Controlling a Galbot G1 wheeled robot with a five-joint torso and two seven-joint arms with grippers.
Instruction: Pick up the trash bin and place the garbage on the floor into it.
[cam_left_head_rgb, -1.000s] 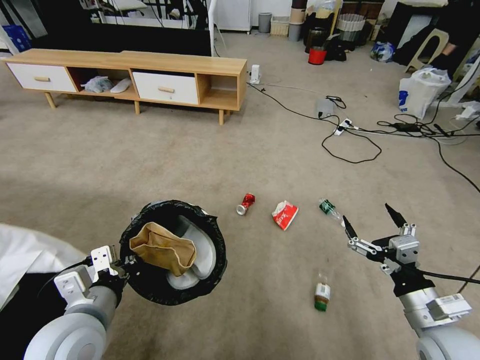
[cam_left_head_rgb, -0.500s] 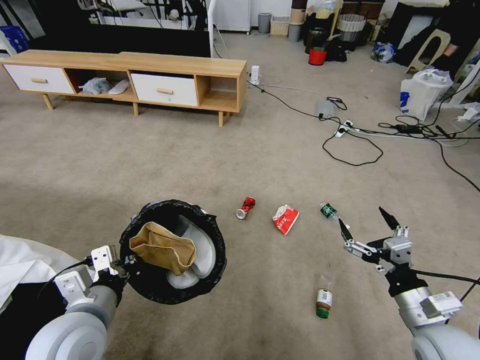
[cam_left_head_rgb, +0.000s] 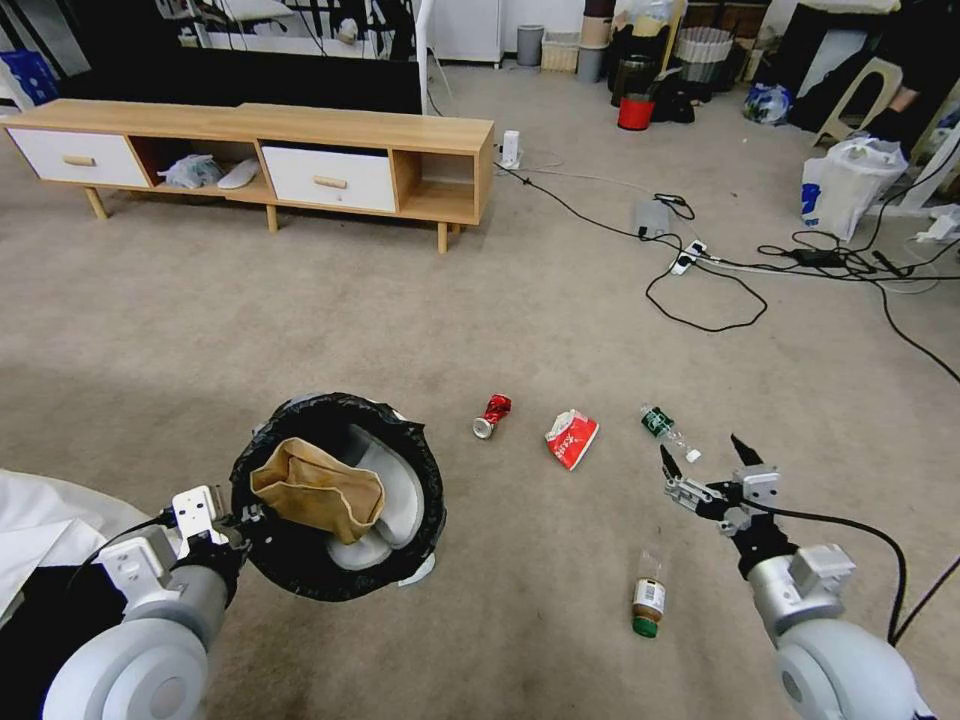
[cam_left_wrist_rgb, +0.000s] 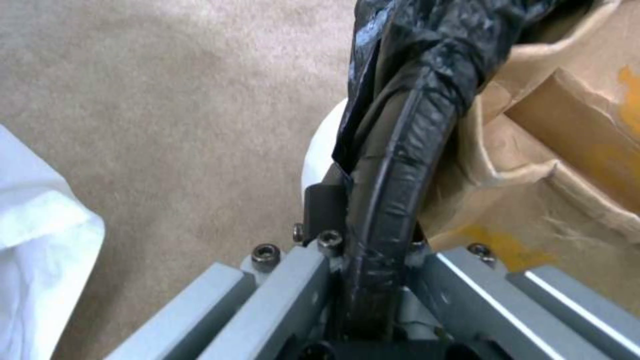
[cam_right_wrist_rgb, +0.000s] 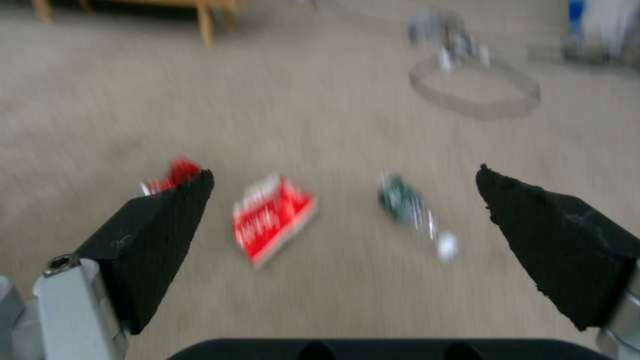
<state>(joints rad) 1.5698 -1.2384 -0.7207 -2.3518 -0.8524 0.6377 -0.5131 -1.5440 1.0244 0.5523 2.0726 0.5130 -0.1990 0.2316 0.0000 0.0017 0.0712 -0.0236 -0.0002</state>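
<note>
Our left gripper (cam_left_wrist_rgb: 373, 250) clamps the trash bin (cam_left_head_rgb: 300, 560) rim at eight o'clock. Our right gripper (cam_left_head_rgb: 703, 457), fingers apart, hovers at four o'clock near the bottle (cam_left_head_rgb: 668, 428), wrapper (cam_left_head_rgb: 571, 438) and can (cam_left_head_rgb: 492, 414).

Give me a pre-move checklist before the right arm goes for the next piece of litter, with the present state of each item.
1. Left gripper clamped on the trash bin rim: ok, fingers pinch the black bag edge.
2. Bin opening facing up with space left: ok, with the brown paper bag inside.
3. Right gripper open and empty: ok.
4. Nearest target, the green-labelled bottle, lying free on the carpet: ok, just ahead of the fingertips.
5. Other litter apart from it: ok; snack wrapper, red can and second bottle lie separately.
6. Black cables out of the reach path: ok, farther back.
</note>
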